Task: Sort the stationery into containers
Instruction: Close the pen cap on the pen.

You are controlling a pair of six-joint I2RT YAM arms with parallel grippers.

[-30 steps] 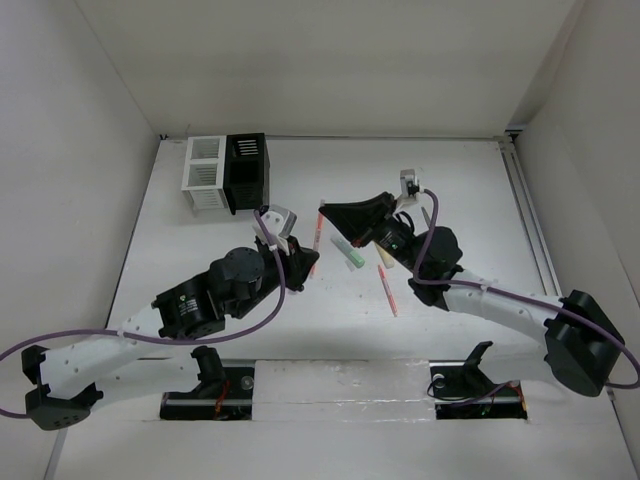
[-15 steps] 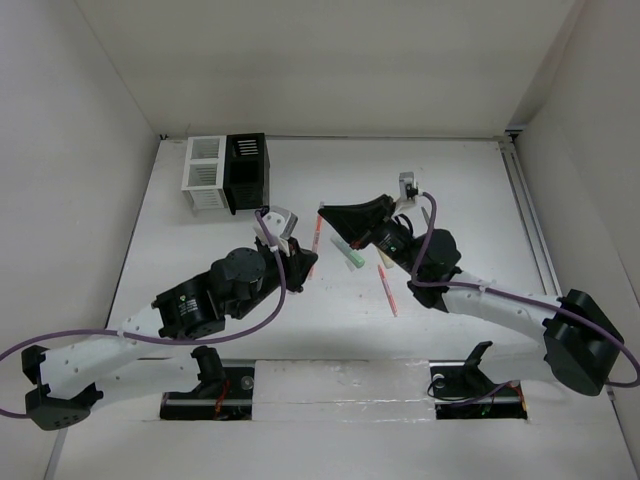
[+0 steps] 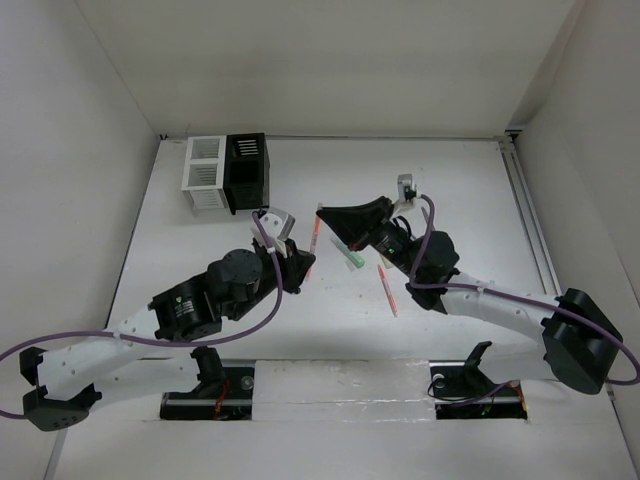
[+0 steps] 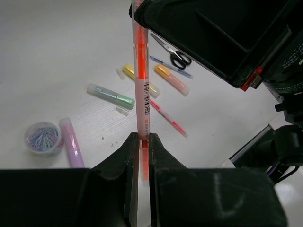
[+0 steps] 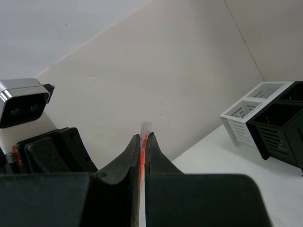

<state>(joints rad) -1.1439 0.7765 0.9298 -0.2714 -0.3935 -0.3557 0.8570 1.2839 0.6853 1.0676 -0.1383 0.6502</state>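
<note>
An orange pen (image 3: 315, 238) hangs above the table with a gripper on each end. My left gripper (image 3: 303, 264) is shut on its lower end (image 4: 141, 85). My right gripper (image 3: 321, 211) is shut on its upper end, and the clear tip (image 5: 145, 126) pokes out past the jaws. On the table below lie a green marker (image 4: 110, 94), a yellow marker (image 4: 137, 78), an orange-yellow marker (image 4: 171, 79), a red pen (image 4: 168, 118), a blue pen (image 4: 171, 66), a purple marker (image 4: 72, 142), black-handled scissors (image 4: 173, 52) and a round tub of paper clips (image 4: 43, 138). The white container (image 3: 203, 172) and the black container (image 3: 246, 170) stand joined at the back left.
Pale walls close the table in on three sides. A rail (image 3: 528, 225) runs along the right edge. The left wrist's camera housing (image 5: 22, 101) shows close on the left of the right wrist view. Both arm bases (image 3: 340, 385) sit at the near edge.
Both arms have drifted slightly left with the orange pen held between them. Neither grip has changed.
</note>
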